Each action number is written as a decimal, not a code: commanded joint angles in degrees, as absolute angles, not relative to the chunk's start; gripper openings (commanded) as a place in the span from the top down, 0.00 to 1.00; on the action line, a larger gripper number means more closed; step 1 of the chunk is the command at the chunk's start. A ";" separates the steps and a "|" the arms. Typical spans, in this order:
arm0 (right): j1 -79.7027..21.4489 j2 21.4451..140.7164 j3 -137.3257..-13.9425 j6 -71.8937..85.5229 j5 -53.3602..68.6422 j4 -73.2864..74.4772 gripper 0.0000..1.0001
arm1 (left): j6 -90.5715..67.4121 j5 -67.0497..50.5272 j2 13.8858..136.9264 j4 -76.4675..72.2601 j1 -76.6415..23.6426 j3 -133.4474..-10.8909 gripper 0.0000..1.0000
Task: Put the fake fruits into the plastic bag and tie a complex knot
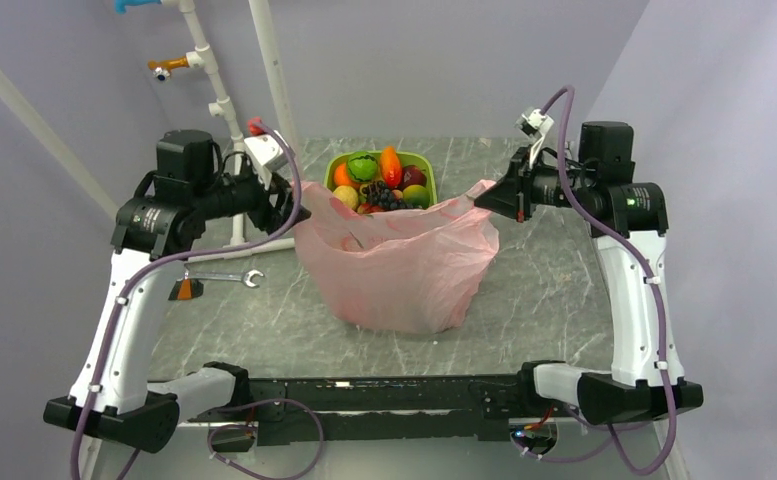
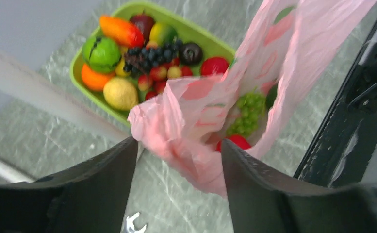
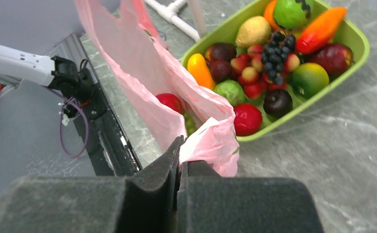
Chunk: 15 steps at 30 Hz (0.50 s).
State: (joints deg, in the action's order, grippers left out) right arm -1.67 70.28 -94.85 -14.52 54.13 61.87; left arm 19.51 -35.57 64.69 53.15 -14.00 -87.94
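Now, from your left: a wrench [image 1: 226,279] lies near the left edge of the worktop [image 1: 544,290], out of play. Your left gripper [image 2: 177,145] stands with its jaws parted. The bag's left handle [image 2: 176,128] hangs loose in the gap, not pinched. The plastic bag [image 1: 404,270] sits mid-worktop with its mouth stretched between the arms, I'd judge so fruit can drop in. Green grapes [image 2: 247,111] and a red fruit [image 2: 236,141] already lie inside. Just behind it, at the far edge, the green tray [image 1: 430,172] holds most of the fake fruits [image 1: 379,180]. Your right gripper [image 3: 179,153] is clamped tight on the right handle [image 3: 213,143], which props that side up. With the left side loose the mouth may sag, so re-grip there before loading.
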 commanded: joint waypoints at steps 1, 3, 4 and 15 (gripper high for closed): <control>-4.96 69.03 -95.72 -9.96 57.77 53.79 1.00 | 21.82 -47.12 64.04 45.91 -13.79 -95.34 0.22; -6.40 68.47 -94.93 -8.02 58.10 52.19 1.00 | 21.06 -50.96 63.78 38.82 -14.10 -94.16 0.15; -7.05 68.17 -94.73 -7.04 58.12 51.68 1.00 | 20.36 -52.83 63.84 34.72 -14.78 -93.45 0.13; -8.94 67.47 -93.55 2.80 61.18 46.03 0.75 | 18.33 -47.51 79.04 15.34 -39.93 -98.60 0.01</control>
State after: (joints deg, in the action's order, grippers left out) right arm -8.73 67.85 -93.17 -2.52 58.33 50.33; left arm 19.62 -48.64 74.37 24.60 -34.89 -96.55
